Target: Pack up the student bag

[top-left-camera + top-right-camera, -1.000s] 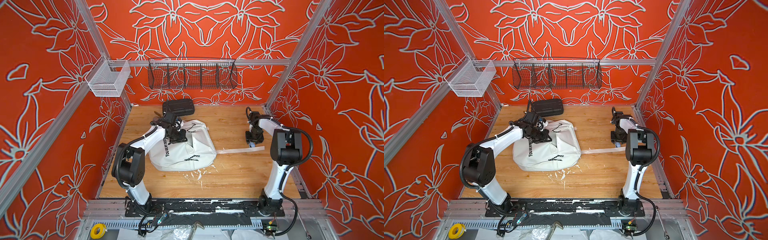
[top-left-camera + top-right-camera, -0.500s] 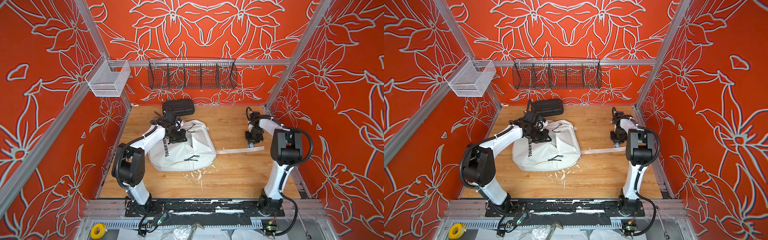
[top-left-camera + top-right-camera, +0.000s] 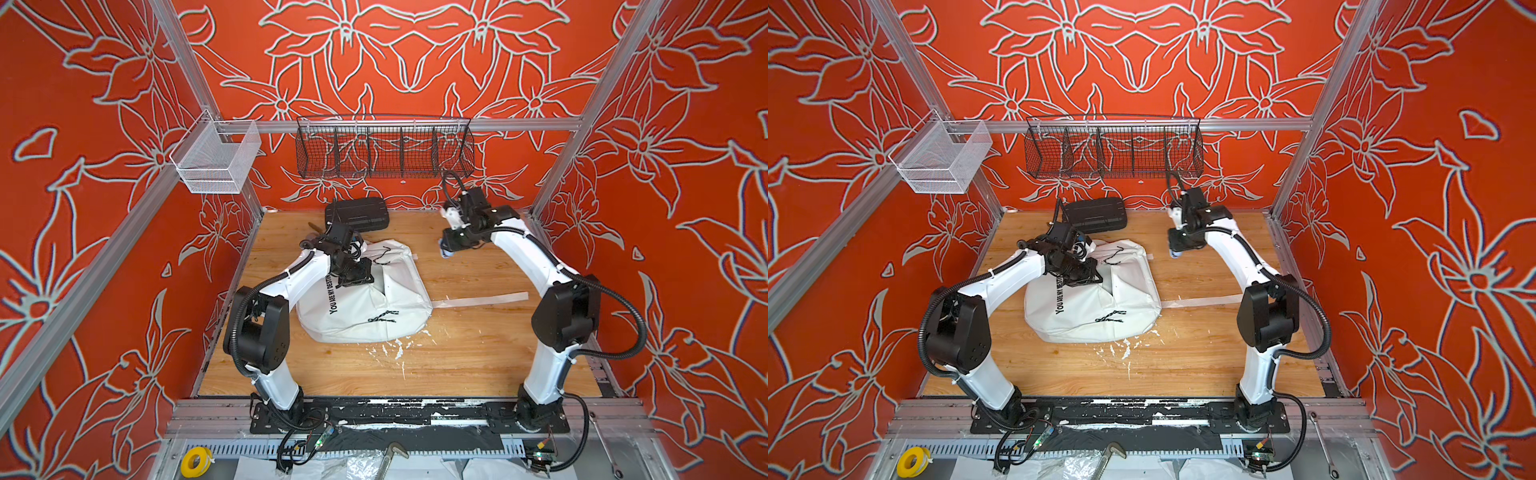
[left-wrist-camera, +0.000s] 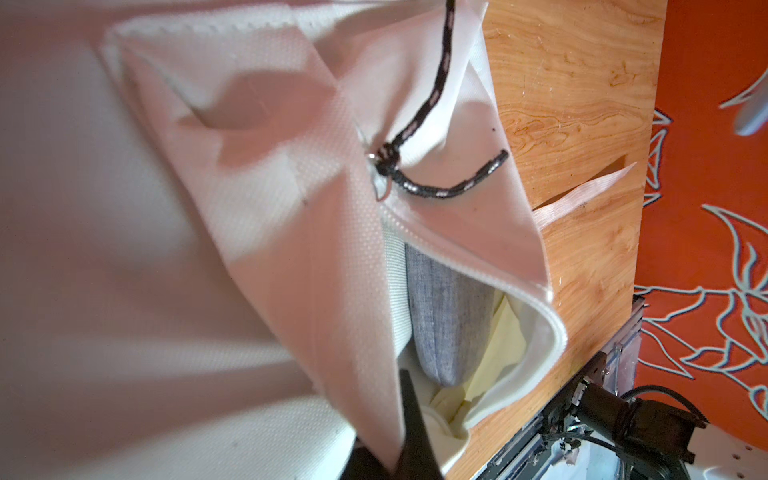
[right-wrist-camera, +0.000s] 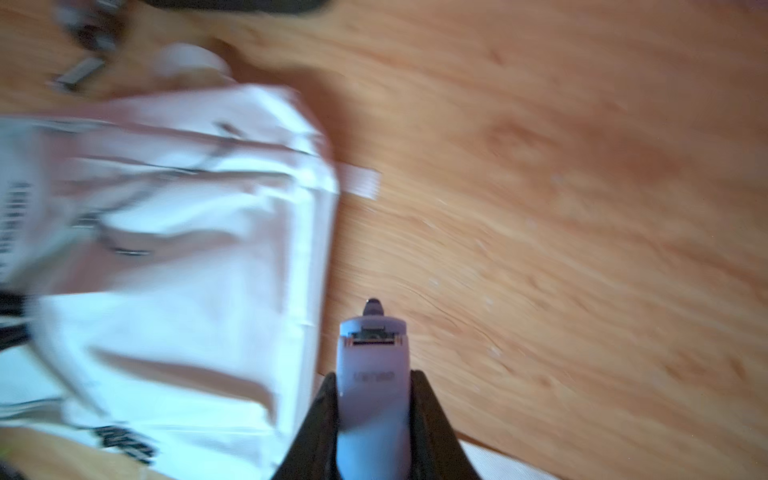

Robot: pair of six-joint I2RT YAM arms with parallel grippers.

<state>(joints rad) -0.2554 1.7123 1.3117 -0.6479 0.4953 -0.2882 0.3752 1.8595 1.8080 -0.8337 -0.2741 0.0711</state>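
Note:
The white student bag (image 3: pixel 374 299) (image 3: pixel 1100 307) lies on the wooden floor, left of centre, print facing up. My left gripper (image 3: pixel 357 276) (image 4: pixel 390 449) is shut on the fabric edge of its opening and holds the flap up. Through the opening (image 4: pixel 536 316) show a grey cloth item (image 4: pixel 444 316) and something pale yellow (image 4: pixel 498 353). A black-and-white zip cord (image 4: pixel 436 187) hangs from the flap. My right gripper (image 3: pixel 446 249) (image 5: pixel 374 376) hovers above the floor to the right of the bag (image 5: pixel 187 291), shut on a small pale lilac oblong gadget (image 5: pixel 372 345).
A black ribbed hard case (image 3: pixel 357 214) lies behind the bag against the back wall. A long white strap (image 3: pixel 482 300) trails right across the floor. White flakes (image 3: pixel 395 349) litter the floor in front. A black wire basket (image 3: pixel 384 151) and a white mesh basket (image 3: pixel 216 162) hang above.
My right arm has lifted off the floor near the strap and swung back and toward the middle, carrying the lilac gadget. The left arm keeps its hold on the bag.

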